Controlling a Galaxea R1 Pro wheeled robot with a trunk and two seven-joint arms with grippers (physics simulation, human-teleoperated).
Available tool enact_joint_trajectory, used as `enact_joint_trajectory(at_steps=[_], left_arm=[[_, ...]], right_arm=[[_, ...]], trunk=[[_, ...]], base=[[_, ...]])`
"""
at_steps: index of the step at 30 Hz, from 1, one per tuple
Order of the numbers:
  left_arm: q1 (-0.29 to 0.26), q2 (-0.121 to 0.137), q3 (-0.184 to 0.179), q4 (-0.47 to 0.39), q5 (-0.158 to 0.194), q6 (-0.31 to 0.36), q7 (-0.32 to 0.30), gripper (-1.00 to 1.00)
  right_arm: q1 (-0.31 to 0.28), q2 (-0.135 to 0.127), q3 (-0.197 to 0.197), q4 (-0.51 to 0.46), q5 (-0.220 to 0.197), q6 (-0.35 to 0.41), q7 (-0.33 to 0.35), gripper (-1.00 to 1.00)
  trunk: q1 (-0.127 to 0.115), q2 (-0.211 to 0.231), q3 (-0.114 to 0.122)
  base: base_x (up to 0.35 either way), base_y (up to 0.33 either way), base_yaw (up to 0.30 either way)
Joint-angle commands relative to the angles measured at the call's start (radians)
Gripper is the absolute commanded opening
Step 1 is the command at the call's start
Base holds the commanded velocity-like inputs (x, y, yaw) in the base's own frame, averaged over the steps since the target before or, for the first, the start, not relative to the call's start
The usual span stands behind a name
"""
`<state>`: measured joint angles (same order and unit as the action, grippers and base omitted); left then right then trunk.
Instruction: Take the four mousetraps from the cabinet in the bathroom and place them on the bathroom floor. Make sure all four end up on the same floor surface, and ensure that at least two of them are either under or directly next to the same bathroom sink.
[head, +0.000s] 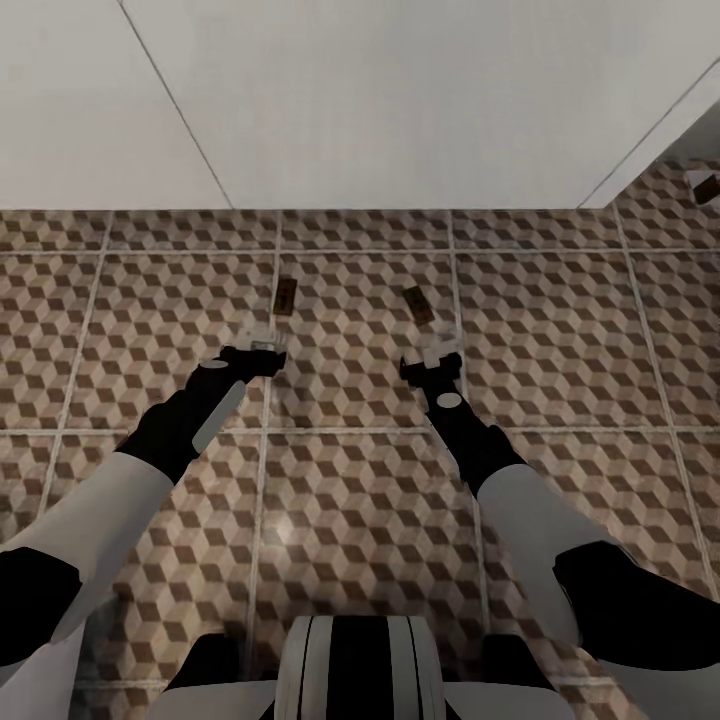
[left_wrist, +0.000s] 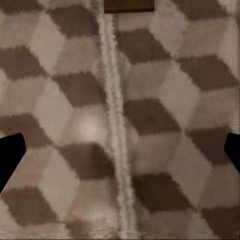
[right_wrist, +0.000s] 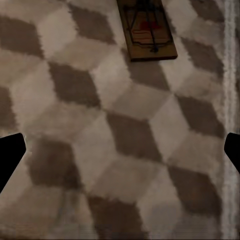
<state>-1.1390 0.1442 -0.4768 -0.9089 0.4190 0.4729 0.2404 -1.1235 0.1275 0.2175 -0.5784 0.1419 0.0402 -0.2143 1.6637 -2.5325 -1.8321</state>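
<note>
Two mousetraps lie flat on bathroom floor (head: 360, 500), head view: left mousetrap (head: 285, 295) just beyond left gripper (head: 262, 345), right mousetrap (head: 418, 305) just beyond right gripper (head: 437, 360). Left wrist view: jaws spread, empty, mousetrap (left_wrist: 128, 5) ahead. Right wrist view: jaws spread, empty, mousetrap (right_wrist: 146, 29) ahead, clear of fingertips.

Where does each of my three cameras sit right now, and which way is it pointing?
Head view: on the head, looking down over both arms at the bathroom floor; left gripper and right gripper hang behind two mousetraps, white sink beyond.
Left wrist view: faces down at the tiles; dark fingertips at both sides.
Right wrist view: faces down at the tiles; fingertips at both sides.
Shared: each wrist view catches the trap ahead, also in the head view.
</note>
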Motion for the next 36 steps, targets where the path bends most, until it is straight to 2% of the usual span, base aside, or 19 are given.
enact_joint_trajectory(at_steps=[1,36], left_arm=[[-0.001,0.002,-0.005,-0.002,0.011,0.003,0.010,1.00],[-0.001,0.002,-0.005,-0.002,0.011,0.003,0.010,1.00]], right_arm=[[-0.001,0.000,0.003,0.000,0.008,0.004,-0.007,1.00],[0.000,0.000,0.003,0.000,0.008,0.004,-0.007,1.00]], trunk=[[-0.001,0.000,0.000],[-0.001,0.000,0.000]], base=[[-0.333,0.000,0.000],[-0.334,0.000,0.000]])
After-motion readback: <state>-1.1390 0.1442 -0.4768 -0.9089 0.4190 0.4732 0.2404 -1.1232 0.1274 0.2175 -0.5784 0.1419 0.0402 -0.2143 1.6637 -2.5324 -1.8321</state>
